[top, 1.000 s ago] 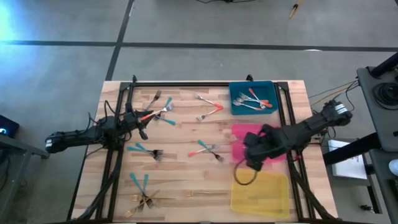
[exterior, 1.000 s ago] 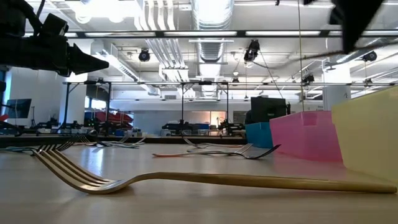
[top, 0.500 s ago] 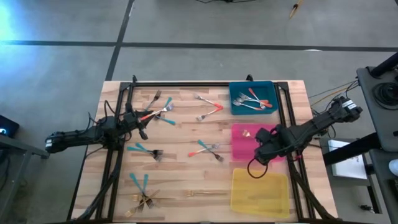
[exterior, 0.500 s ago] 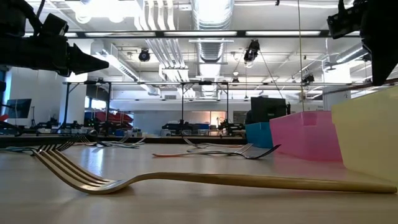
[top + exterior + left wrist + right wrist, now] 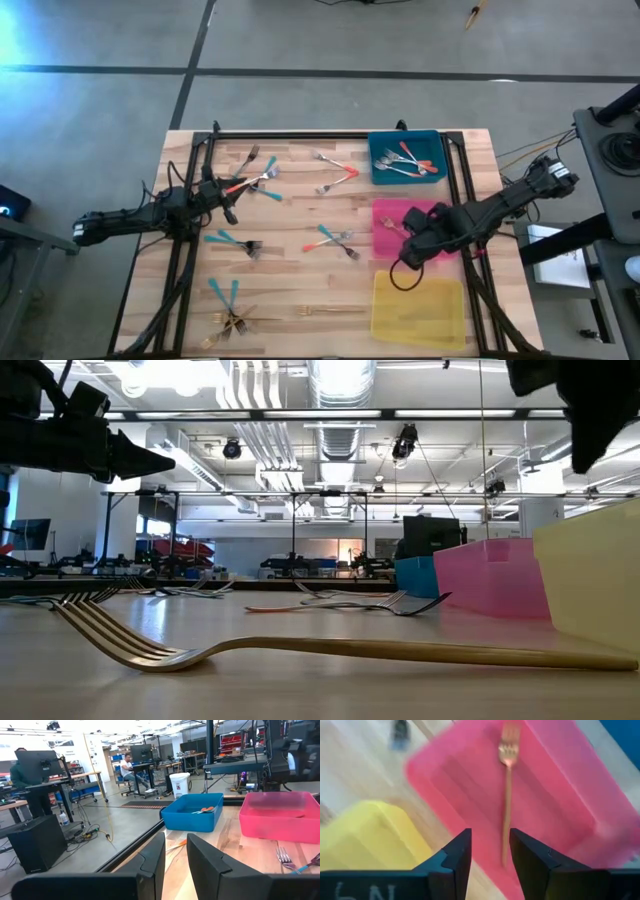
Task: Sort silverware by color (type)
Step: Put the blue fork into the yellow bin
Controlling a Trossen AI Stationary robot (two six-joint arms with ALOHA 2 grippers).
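Right gripper (image 5: 411, 250) of mine hangs over the near edge of the pink tray (image 5: 383, 243), fingers parted with nothing between them; through my right wrist camera a gold fork (image 5: 506, 795) lies flat on the pink tray's floor, free of my fingers (image 5: 454, 857), which I take to mean the gold kind belongs in this tray. Beyond the pink tray sits the blue tray (image 5: 404, 158), already holding several red-handled forks (image 5: 412, 160), so each colour seems to have its own bin, and the yellow tray (image 5: 418, 308) on the pink tray's other side looks empty, probably meant for the teal kind. Out on the table (image 5: 300, 200), away from the pink tray, the unsorted forks lie in loose clusters: a teal and red pair (image 5: 335, 240) nearest the tray, a red-handled pair (image 5: 338, 172) farther off toward the blue tray, teal ones (image 5: 235, 242) farther out, and gold forks (image 5: 330, 312) with more teal ones (image 5: 225, 295) toward the table's front edge. My left gripper (image 5: 228, 196) waits on the far side of the table from the pink tray, fingers apart around nothing, close beside a small heap (image 5: 258, 178) of mixed forks. Between the pink tray's wall and the nearest pair the wood is bare, so I judge there is open room to swing out, provided I clear the tray's rim first.
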